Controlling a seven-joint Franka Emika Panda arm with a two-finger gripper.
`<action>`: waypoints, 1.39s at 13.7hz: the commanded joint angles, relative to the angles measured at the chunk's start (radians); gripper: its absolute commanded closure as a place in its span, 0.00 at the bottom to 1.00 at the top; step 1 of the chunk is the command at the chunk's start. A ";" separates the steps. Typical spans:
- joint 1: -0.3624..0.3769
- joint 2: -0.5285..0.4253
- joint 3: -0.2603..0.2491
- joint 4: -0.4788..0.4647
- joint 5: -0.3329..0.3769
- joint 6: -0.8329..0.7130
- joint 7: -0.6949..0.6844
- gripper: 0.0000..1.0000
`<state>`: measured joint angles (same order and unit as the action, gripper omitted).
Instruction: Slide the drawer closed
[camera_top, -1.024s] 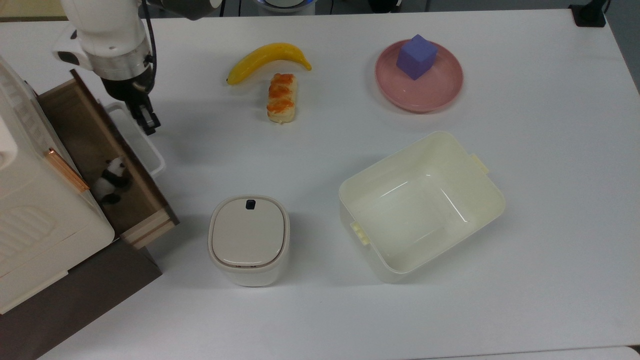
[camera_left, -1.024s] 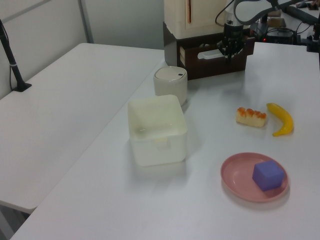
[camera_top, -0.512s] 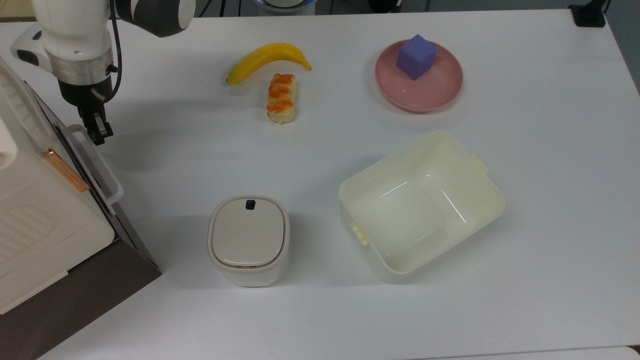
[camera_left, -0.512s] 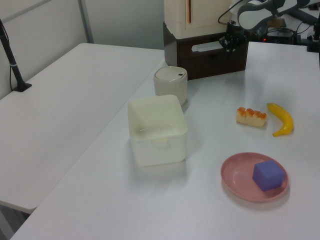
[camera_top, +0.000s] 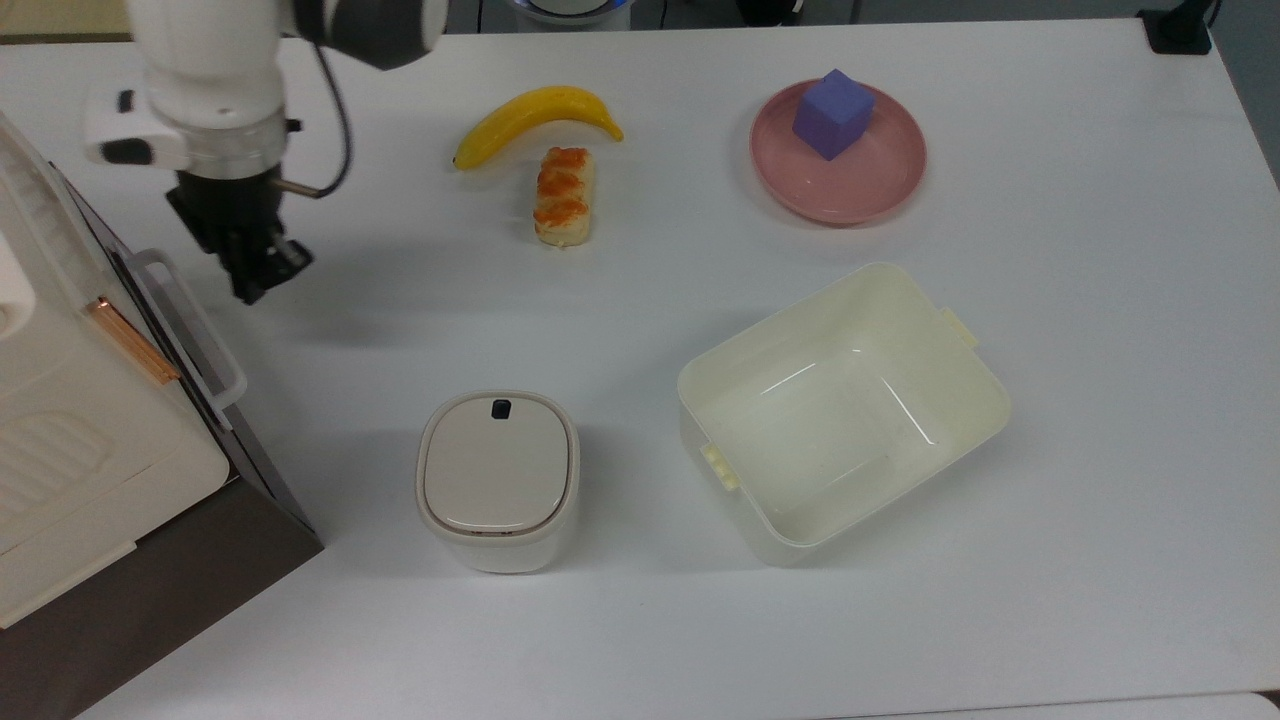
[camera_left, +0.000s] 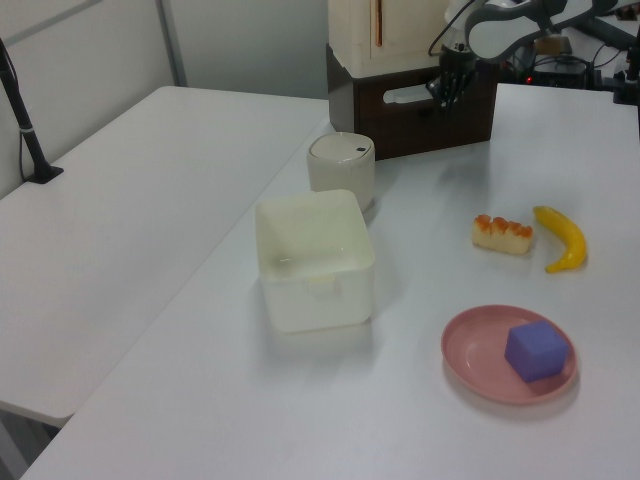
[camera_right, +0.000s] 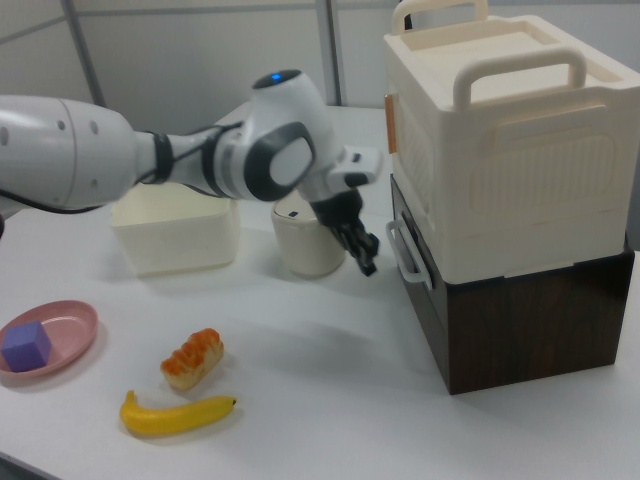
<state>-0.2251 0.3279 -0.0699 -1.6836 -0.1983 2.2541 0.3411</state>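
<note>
We see the dark brown wooden drawer with its white rectangular loop handle (camera_top: 190, 325) pushed flush into the dark brown cabinet (camera_right: 520, 320) at the top view's left edge, under a big cream plastic storage box (camera_right: 505, 130). The black two-finger gripper (camera_top: 262, 280) on the white robot arm (camera_right: 150, 160) hangs just off the handle, apart from it, over the white worktop (camera_top: 1100, 350); its jaws look nearly closed and hold nothing. Also on the worktop: a white lidded bin with a dark button (camera_top: 498, 480), a large cream plastic tub (camera_top: 842, 410), a yellow banana (camera_top: 535, 115) beside an orange-topped bread piece (camera_top: 563, 195), and a purple cube (camera_top: 832, 112) on a pink plate (camera_top: 880, 185).
</note>
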 joint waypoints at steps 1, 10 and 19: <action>0.110 -0.081 0.001 -0.016 0.005 -0.172 -0.152 0.90; 0.283 -0.279 -0.005 -0.010 0.114 -0.428 -0.220 0.37; 0.285 -0.293 -0.001 0.010 0.111 -0.530 -0.226 0.00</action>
<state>0.0473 0.0501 -0.0586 -1.6752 -0.1014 1.7664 0.1381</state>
